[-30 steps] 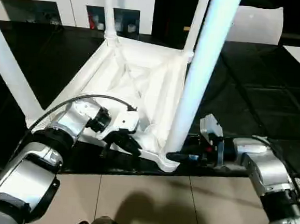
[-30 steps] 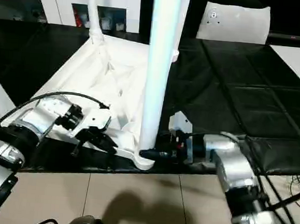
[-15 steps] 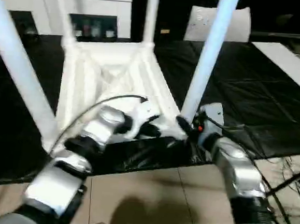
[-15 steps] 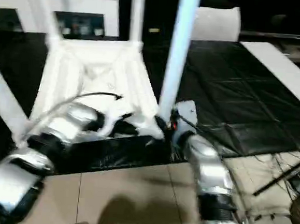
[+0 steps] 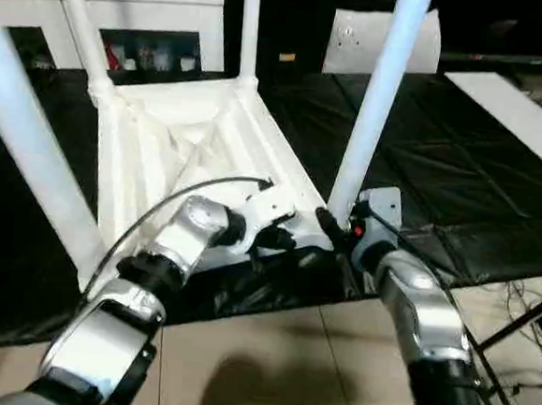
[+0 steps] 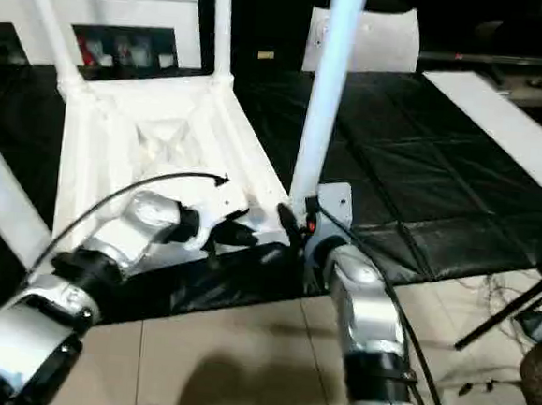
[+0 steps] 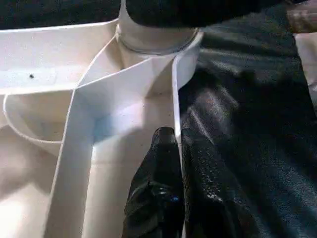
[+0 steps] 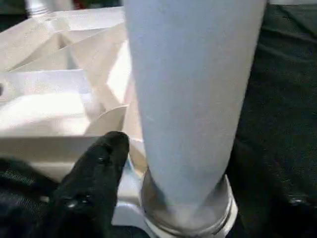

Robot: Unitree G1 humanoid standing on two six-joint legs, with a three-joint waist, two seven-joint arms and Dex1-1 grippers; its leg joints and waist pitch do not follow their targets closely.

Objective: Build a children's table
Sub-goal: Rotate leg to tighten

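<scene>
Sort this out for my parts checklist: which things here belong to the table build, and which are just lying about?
Job: tabletop, upside down; four legs standing in its corner sockets.

Lying about: flat white sheet; white cabinets; black mat.

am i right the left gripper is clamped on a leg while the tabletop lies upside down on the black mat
No. The left gripper is shut on the tabletop's rim, not on a leg, as the left wrist view shows. The tabletop does lie upside down on the black mat.

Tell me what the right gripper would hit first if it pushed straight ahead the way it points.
Most likely the near-right table leg: the right gripper points at its base, just above the corner socket, one finger already beside it. Depth is unclear, but the leg looks very close.
</scene>
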